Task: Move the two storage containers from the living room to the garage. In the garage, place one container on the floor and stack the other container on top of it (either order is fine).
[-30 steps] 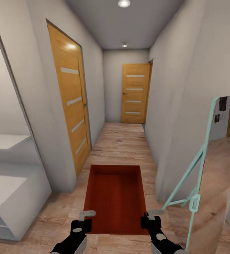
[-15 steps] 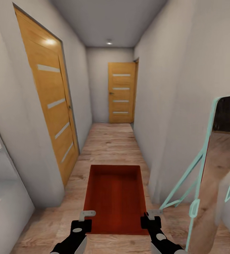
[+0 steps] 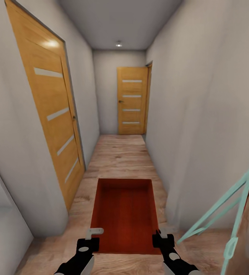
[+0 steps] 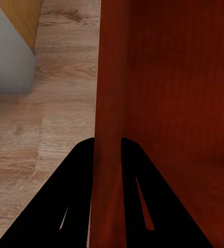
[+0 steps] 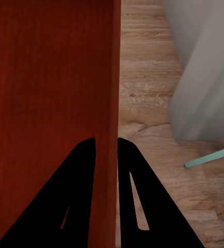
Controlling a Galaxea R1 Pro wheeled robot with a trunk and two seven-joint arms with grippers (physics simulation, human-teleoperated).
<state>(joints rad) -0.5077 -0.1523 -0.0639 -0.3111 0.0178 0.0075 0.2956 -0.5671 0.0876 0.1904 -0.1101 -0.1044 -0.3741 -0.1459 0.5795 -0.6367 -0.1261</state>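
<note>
One orange-red open-topped storage container point(image 3: 125, 214) hangs in front of me above a light wood plank floor, carried between both arms. My left gripper point(image 3: 94, 232) is shut on its left wall, whose thin edge point(image 4: 108, 119) runs between the black fingers point(image 4: 78, 181). On the opposite side, my right gripper point(image 3: 163, 232) is shut on the right wall point(image 5: 111, 93), one black finger point(image 5: 130, 181) on either side of it. I am in a narrow white-walled corridor, not the garage.
A tall orange wooden door point(image 3: 53, 114) lines the left wall; another orange door point(image 3: 132, 101) closes the corridor's far end. A mint-green framed standing mirror point(image 3: 239, 214) leans at the right. A white cabinet corner point(image 3: 2, 233) sits at the lower left. The plank floor point(image 3: 120, 156) runs ahead.
The view has advanced into the corridor: the white shelves at the left and the mirror at the right have slid toward the picture's edges. The container stays held the same way.
</note>
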